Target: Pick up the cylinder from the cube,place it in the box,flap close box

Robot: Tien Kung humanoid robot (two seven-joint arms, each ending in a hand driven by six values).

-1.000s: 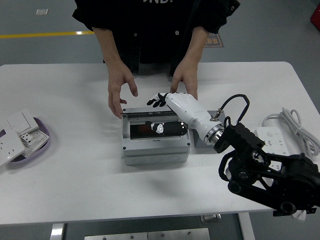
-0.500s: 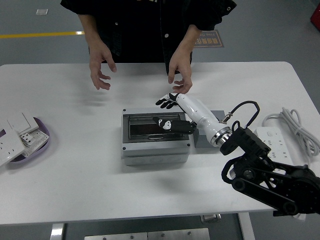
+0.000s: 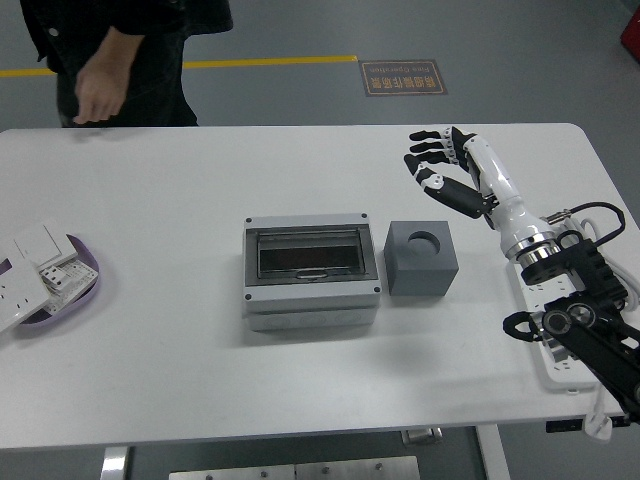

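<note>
A grey box point(image 3: 311, 272) with a dark see-through lid lies shut at the middle of the white table point(image 3: 200, 380). A grey cube point(image 3: 421, 259) with an empty round hole in its top stands just right of it. No cylinder shows. My right hand point(image 3: 436, 166) is raised at the right, well clear of the cube and box, fingers spread and holding nothing. My left arm is out of view.
A person point(image 3: 110, 50) stands at the far left corner, one hand point(image 3: 98, 98) hanging by the table's far edge. A purple dish point(image 3: 70, 290) with white wall switches sits at the left edge. A white power strip with cable point(image 3: 590, 250) lies at the right edge.
My right hand has pulled back from the box lid to the right and up. The person's hands have left the box and the person has stepped to the far left.
</note>
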